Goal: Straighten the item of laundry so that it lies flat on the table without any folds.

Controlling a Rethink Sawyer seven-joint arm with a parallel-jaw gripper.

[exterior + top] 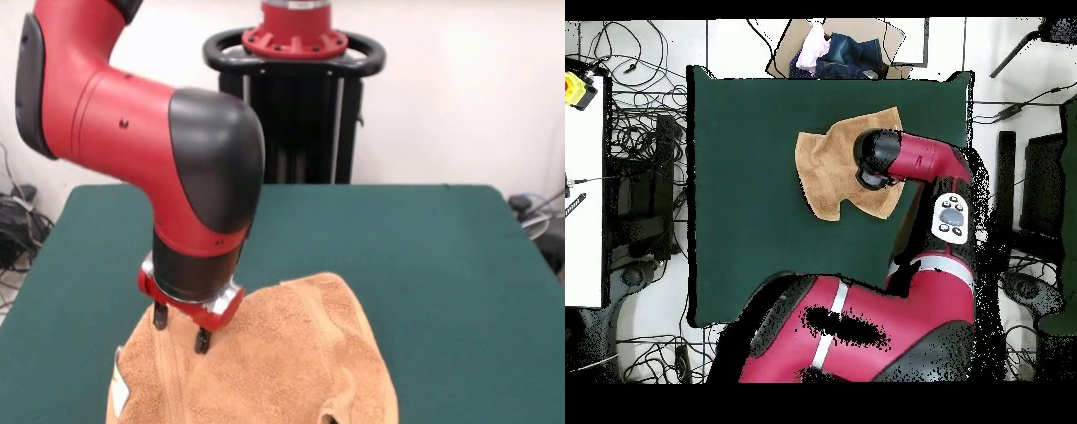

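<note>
The big red and black arm (132,132) bends down from above, and its last part points straight down at the table (424,256). At its end is the gripper (181,329). Two short black fingers (202,341) stick down from it with a gap between them, so it looks fully open. Nothing is between the fingers. Their tips are right at the top of the towel (282,362); whether they touch it is hard to tell.

The towel is orange-tan and fuzzy. In the front view it sits at the near edge of the green table, under and beside the gripper. It is not flat. It is bunched up with bumps and folds, and a small white tag (117,378) shows on its left edge.

From above, the towel (827,165) lies on the far part of the table (745,200), and the arm (910,160) covers some of it.

Past the far edge of the table, from above, there is a cardboard box (890,40) with bunched-up clothes (835,55) in it, some dark blue and some pale.
</note>
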